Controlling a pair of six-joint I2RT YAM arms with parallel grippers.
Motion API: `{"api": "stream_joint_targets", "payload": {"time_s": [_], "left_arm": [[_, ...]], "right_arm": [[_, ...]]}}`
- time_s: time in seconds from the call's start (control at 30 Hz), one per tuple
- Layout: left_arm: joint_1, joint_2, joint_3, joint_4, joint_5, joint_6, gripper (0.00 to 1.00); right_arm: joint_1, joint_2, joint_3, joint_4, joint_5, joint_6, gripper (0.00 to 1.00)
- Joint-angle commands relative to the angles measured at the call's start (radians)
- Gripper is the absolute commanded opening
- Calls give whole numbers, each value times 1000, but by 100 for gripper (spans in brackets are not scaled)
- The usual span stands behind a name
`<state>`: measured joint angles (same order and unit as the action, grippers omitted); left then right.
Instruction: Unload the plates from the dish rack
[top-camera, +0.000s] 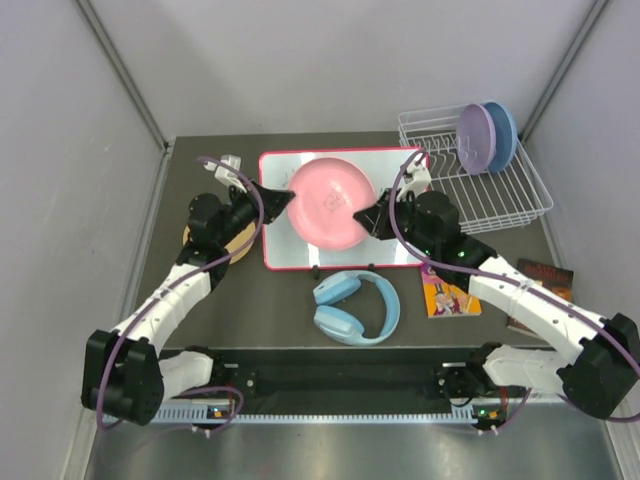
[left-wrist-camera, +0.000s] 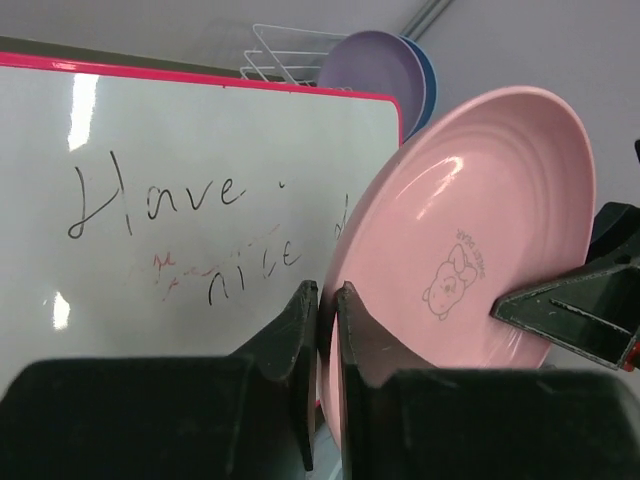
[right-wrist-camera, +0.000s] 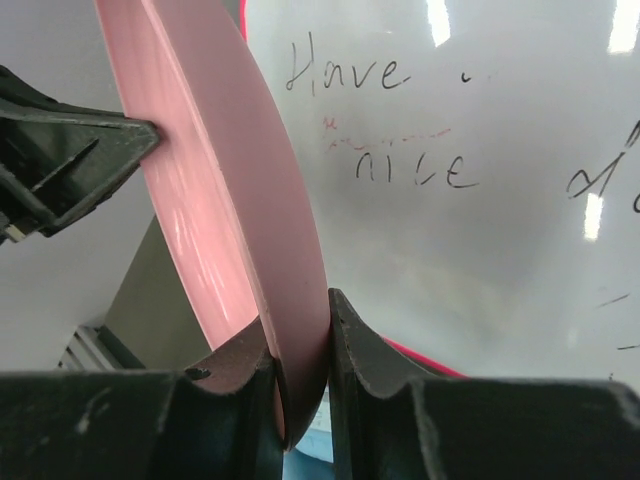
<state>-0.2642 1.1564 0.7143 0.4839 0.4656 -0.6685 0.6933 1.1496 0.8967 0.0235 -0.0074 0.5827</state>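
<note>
Four plates (top-camera: 330, 212), one dish rack (top-camera: 500, 200), one whiteboard (top-camera: 290, 252), one headphones (top-camera: 352, 310), two booklets (top-camera: 450, 297).

So the pink plate (top-camera: 332, 216) is up off the table (top-camera: 260, 310) around the middle, nearer the far edge. It's tilted, has a little bear print on it, and is pinched at opposite rims by the left pincer (top-camera: 290, 198) and right pincer (top-camera: 362, 217). The white wire rack (top-camera: 500, 200) sits in the far right corner with the lilac plate (top-camera: 477, 138) and blue plate (top-camera: 503, 135) standing upright at its far end, touching. The yellow-orange plate (top-camera: 238, 245) lies flat near the left edge, mostly hidden.
</note>
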Motion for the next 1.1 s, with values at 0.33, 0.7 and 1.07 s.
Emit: {"api": "stream_joint_targets", "payload": {"time_s": [0.33,0.7,1.07], "left_arm": [[-44,26,14,30,36,47,4],[-47,43,7,48,28,35,11],[-47,-64,10,-67,-174,136,0]], "right_arm": [[28,-13,16,130,-60,11,0],[26,1,22,139,-81,14,0],[18,-33,50,41,-10,-41,63]]}}
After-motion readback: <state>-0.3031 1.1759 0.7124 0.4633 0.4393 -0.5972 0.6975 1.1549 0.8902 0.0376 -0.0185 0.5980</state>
